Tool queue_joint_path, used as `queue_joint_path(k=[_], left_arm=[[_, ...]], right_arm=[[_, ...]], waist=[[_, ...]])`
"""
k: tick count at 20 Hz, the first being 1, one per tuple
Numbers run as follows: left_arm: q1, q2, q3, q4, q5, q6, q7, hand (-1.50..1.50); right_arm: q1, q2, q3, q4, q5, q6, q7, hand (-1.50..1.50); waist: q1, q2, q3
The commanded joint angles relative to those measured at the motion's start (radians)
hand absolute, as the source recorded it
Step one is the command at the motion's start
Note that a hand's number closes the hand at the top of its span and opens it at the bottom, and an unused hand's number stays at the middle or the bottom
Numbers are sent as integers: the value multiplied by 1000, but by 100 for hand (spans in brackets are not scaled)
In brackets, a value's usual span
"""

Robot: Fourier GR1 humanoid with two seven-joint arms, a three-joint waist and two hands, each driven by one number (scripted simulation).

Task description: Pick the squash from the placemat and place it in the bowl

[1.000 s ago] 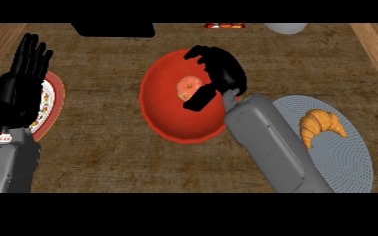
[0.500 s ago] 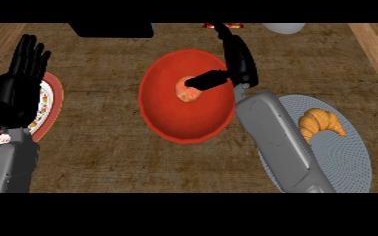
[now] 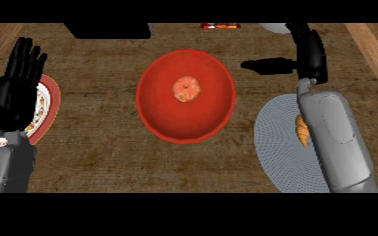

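Note:
An orange squash (image 3: 187, 89) lies inside the red bowl (image 3: 159, 115) at the middle of the counter. My right hand (image 3: 304, 55) is up and to the right of the bowl, apart from it, fingers straight and thumb pointing left, holding nothing. Below it a grey-blue placemat (image 3: 277, 140) lies at the right, partly under my right forearm. My left hand (image 3: 21, 77) rests open at the left edge, fingers up.
A croissant (image 3: 301, 130) lies on the placemat, mostly hidden by my right forearm. A patterned plate (image 3: 46, 102) sits at the left under my left hand. A black object (image 3: 107, 29), a small red item (image 3: 220, 26) and a grey dish (image 3: 275, 27) line the far edge.
My right hand let go of the squash, which now lies in the bowl. The hand opened and pulled away to the right, off the bowl. The left hand stayed still.

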Motion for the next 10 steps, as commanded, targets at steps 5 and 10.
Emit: queue_joint_path(k=[5,10], left_arm=[[16,9,12,4,10,-23,-15,0],[-2,12,9,-21,8,-13,25,0]], right_arm=[[82,-203,-223,54,-226,221,-198,-150],[128,-290,-307,235,-289,348,-379,-150]], waist=[[2,2,0],[12,4,1]])
